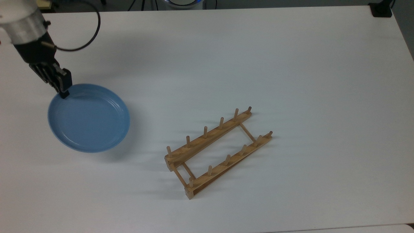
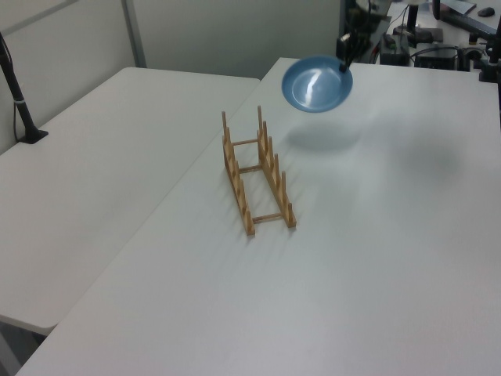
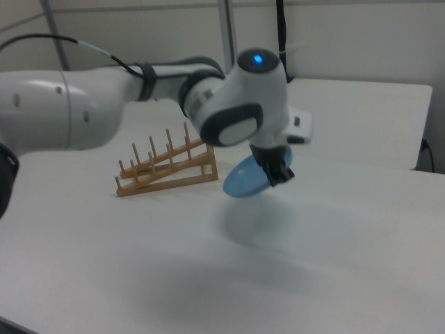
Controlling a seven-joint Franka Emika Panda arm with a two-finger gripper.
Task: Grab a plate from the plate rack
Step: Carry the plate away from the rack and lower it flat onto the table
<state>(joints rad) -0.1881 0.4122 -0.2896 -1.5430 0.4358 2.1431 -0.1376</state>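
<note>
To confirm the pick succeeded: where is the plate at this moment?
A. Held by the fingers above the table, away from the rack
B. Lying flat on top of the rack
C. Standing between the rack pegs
A: the fingers grip the plate by its rim, its shadow on the table below, away from the rack.

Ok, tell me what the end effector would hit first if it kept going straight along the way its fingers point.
The end effector points down, clamped on the rim of the round light-blue plate. Straight on, it would likely meet the white table first; the shadow below the plate suggests it hangs above it.
</note>
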